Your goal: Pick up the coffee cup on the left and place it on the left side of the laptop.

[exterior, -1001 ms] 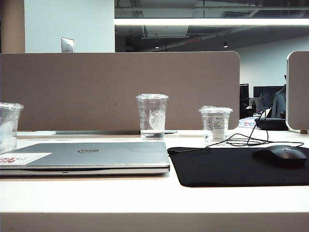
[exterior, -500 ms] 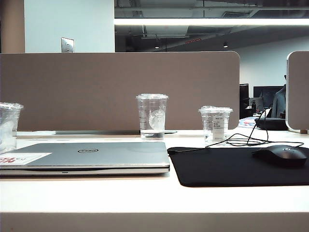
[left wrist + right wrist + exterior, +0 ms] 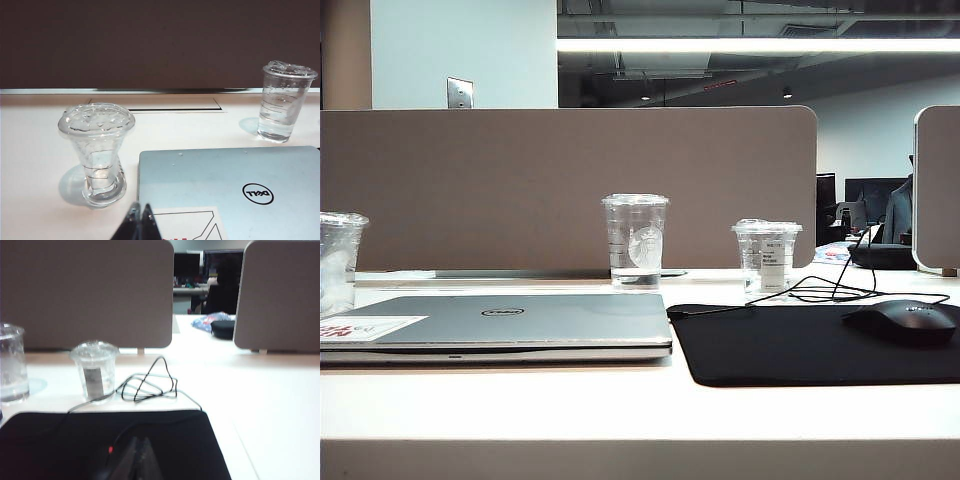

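The coffee cup stands upright on the white surface at the far left edge of the exterior view, partly cut off by the frame. It is a short, wide cup of clear plastic with a crinkled clear lid and thin dark horizontal lines on its side. In the left wrist view the coffee cup stands just beside the laptop, apart from it, with a little liquid visible at its base.

The laptop lies closed in the lower left of the exterior view. It is slim and silver-grey, with a round logo on the lid and a white sticker with red print at its left corner.

A taller clear cup stands behind the laptop at frame centre. A short cup with a white label stands to its right, near a black mouse pad that carries a black mouse.

The left gripper sits low in its wrist view, its fingers pressed together and empty, near the coffee cup. The right gripper hangs over the mouse pad, its fingers likewise together and empty.
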You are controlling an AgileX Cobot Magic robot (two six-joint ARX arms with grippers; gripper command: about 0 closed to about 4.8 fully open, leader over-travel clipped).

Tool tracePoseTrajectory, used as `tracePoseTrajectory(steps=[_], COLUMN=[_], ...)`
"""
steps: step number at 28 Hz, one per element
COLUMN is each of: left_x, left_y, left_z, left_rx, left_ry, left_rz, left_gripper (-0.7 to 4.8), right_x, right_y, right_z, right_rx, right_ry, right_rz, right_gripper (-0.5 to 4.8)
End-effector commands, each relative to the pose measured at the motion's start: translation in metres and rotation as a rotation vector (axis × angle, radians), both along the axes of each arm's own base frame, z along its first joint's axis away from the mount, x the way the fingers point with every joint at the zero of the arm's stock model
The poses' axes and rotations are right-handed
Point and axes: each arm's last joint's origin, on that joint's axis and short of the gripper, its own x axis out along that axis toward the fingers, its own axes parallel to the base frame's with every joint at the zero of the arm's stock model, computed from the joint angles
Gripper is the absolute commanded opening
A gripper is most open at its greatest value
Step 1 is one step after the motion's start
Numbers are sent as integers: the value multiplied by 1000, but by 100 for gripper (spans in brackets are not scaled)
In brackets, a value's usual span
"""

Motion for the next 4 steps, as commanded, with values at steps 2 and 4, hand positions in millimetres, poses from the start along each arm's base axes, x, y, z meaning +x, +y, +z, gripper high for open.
tracePoseTrajectory(steps=[2, 4], left_x=[0, 0], left_y=[0, 0], left_z=[2, 2], left_rx=[-6, -6], left_ry=[-14, -14], left_rz=[-2, -2], left_gripper=[-6, -6], right_x=[0, 0], right_y=[0, 0], right_z=[-3, -3], right_rx=[-2, -2], right_ry=[13, 13], right_rz=[-4, -4], right_gripper=[-1, -1])
